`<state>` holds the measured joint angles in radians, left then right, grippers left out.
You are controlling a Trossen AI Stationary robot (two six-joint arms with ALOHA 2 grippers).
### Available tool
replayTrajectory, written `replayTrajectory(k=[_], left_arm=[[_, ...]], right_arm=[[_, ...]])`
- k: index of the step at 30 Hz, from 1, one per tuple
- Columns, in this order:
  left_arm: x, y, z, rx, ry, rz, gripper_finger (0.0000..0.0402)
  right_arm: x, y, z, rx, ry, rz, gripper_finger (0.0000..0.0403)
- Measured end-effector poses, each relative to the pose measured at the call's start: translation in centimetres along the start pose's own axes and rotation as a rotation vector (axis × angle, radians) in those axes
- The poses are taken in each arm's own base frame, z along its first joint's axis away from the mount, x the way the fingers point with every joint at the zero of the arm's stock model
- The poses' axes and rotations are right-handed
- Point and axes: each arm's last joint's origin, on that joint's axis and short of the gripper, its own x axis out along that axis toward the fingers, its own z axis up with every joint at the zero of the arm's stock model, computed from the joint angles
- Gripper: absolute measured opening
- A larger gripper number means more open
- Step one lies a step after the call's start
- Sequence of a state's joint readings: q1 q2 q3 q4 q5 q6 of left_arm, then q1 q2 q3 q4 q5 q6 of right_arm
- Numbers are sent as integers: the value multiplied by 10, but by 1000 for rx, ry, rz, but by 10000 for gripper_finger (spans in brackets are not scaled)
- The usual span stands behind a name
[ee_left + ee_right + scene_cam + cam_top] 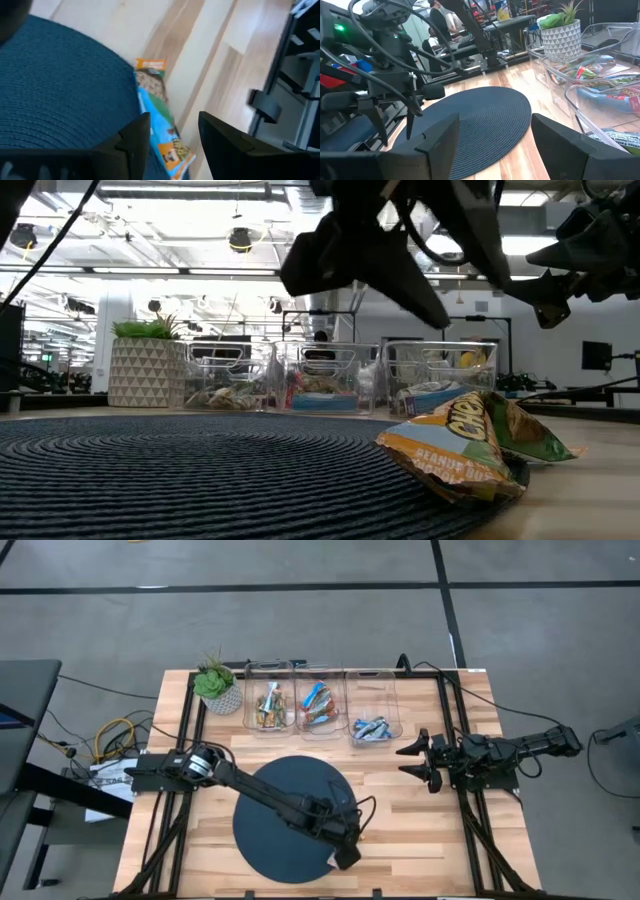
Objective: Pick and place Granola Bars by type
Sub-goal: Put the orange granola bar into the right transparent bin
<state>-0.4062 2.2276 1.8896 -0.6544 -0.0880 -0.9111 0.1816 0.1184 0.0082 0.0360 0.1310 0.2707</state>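
My left gripper [172, 132] hangs just above the near right edge of the round dark blue woven mat [285, 815], its fingers [135, 135] spread apart with nothing between them. Right below that gap lies a single granola bar [159, 112], its wrapper orange, green and light blue, resting half on the mat's rim and half on the bare wood of the table [420, 830]. In the low view the same bar [470, 442] sits flat on the mat's edge with my gripper [390, 265] dark and well above it.

My right gripper [412, 759] waits over the right side of the table, near the bins, jaws standing wide and empty.

At the table's far edge three clear plastic bins [322, 700] stand in a row beside a small potted plant [214, 682]. The left bin holds tan-wrapped bars [270, 706], the middle one blue and orange bars [318, 706], the right one blue and silver bars [372, 728].
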Motion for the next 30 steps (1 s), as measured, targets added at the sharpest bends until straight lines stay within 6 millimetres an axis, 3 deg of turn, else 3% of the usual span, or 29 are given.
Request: replayTrajectory(k=[13,25,30], left_arm=[[-2,-11,-14,81,12,-14,169],[19,0,-28,133,5,-35,273],[25,6,-31,142,0,-27,294]], right_arm=[[0,0,0,0,0,0,244],[0,0,0,0,0,0,244],[0,0,0,0,0,0,244]])
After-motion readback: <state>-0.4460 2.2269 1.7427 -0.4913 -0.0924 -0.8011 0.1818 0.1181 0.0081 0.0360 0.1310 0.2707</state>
